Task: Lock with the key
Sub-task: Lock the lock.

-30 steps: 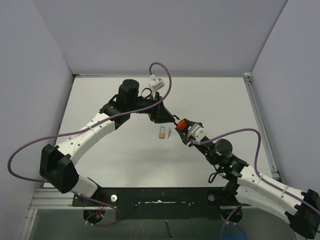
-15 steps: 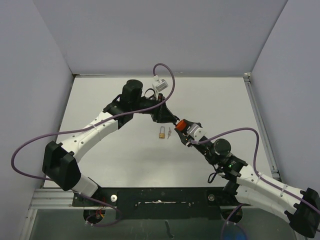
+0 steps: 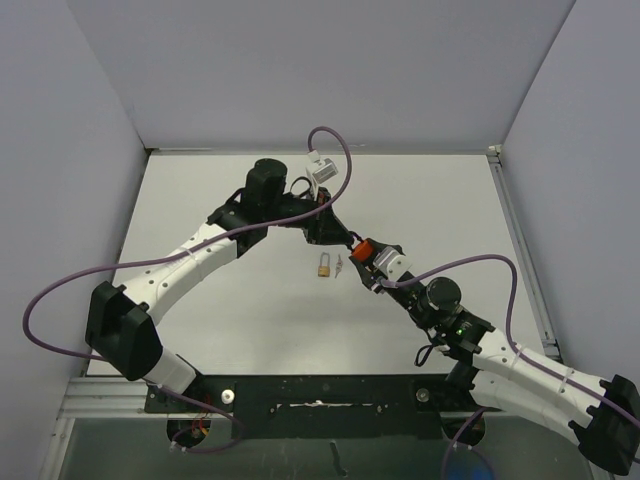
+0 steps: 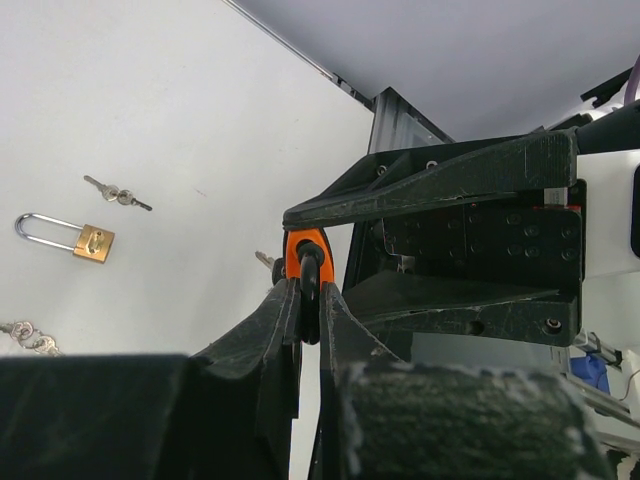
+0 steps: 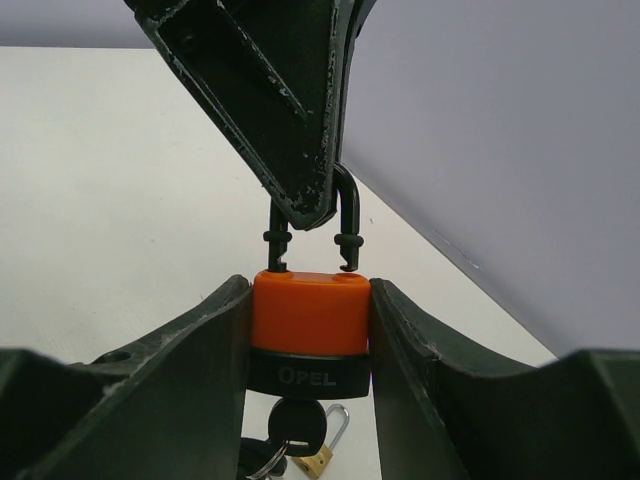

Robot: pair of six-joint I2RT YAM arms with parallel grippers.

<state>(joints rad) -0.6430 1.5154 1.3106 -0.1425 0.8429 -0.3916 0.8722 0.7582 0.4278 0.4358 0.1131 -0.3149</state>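
Clamping the orange padlock (image 5: 310,312) by its body, the right gripper (image 5: 310,298) steadies it, key (image 5: 297,426) seated underneath. The left gripper (image 4: 304,300) pinches the raised shackle (image 5: 347,218), seemingly to take the padlock over.

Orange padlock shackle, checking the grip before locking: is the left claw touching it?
Touching. The left wrist view shows the left claw pinched on the shackle of the orange padlock.

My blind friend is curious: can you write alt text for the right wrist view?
An orange padlock is clamped between the right arm's jaws, its black shackle raised open and pinched from above by the left arm's jaws. A key sits in its underside; a brass padlock shows beneath.
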